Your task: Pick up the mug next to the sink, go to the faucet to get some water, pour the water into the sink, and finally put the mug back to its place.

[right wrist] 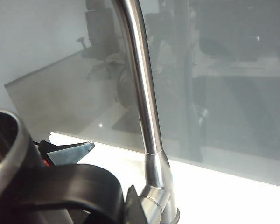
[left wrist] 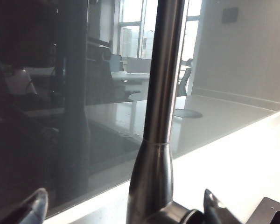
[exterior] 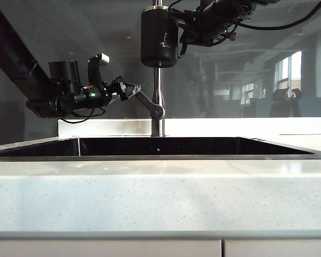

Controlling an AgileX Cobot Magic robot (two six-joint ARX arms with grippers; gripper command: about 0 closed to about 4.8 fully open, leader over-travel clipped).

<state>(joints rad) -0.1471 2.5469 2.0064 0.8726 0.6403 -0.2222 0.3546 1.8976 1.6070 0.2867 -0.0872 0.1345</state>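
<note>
The black mug (exterior: pixel 159 37) hangs upright high over the sink (exterior: pixel 160 145), in front of the faucet (exterior: pixel 158 91) pipe. My right gripper (exterior: pixel 190 27) comes in from the upper right and is shut on the mug's handle (right wrist: pixel 79 186); the steel rim (right wrist: pixel 11 140) shows close to the camera. My left gripper (exterior: pixel 131 90) is open at the faucet's slanted lever (exterior: pixel 145 105). In the left wrist view its fingertips (left wrist: pixel 35 205) stand wide apart on either side of the faucet's base (left wrist: pixel 151 186). The spout is out of view.
A dark glass backsplash (exterior: pixel 246 64) rises behind the faucet. White speckled countertop (exterior: pixel 160 193) runs along the front, with a raised white ledge (exterior: pixel 230 126) behind the basin. The left arm (exterior: pixel 21 64) slants down from the upper left.
</note>
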